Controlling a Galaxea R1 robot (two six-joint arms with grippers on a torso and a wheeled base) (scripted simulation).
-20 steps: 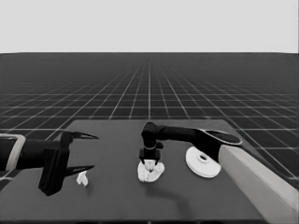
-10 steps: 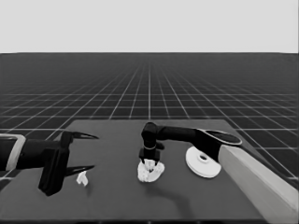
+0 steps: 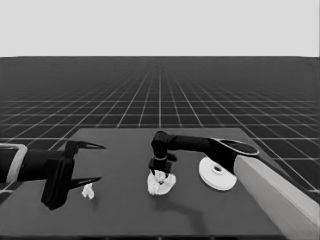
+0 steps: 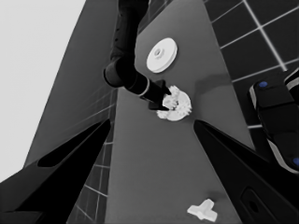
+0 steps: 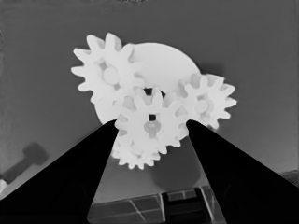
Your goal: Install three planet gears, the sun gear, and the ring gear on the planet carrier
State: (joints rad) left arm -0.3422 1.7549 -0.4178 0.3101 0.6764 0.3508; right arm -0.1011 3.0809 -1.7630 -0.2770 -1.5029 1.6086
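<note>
The smaller round part (image 3: 162, 184) sits at the lower centre of the head view, and we see gears bunched on top of it. The right gripper (image 3: 159, 172) stands directly over that cluster, its arm reaching in from the right edge of the frame.

In the right wrist view we get the close look: the smaller round part (image 5: 163, 60) lies flat on the dark table with a gear (image 5: 108, 74) at the upper left of the frame, another gear (image 5: 205, 100) at the right, and a third peeking out low down behind the middle one. The middle gear (image 5: 150, 123) sits at the centre of the frame between the two black fingers (image 5: 70, 177); each finger's edge meets its teeth, so we read the fingers as closed on that gear.

The larger round part (image 3: 217, 173) rests on the table to the right of the cluster, just beside the right arm and apart from the gears.

Over at the left of the head view, the left gripper (image 3: 85, 162) waits above the table's left end, fingers spread wide. A thin white piece (image 3: 88, 190) lies on the table just below its lower finger, not held. We pick up that same piece (image 4: 202, 209) at the bottom of the left wrist view.
</note>
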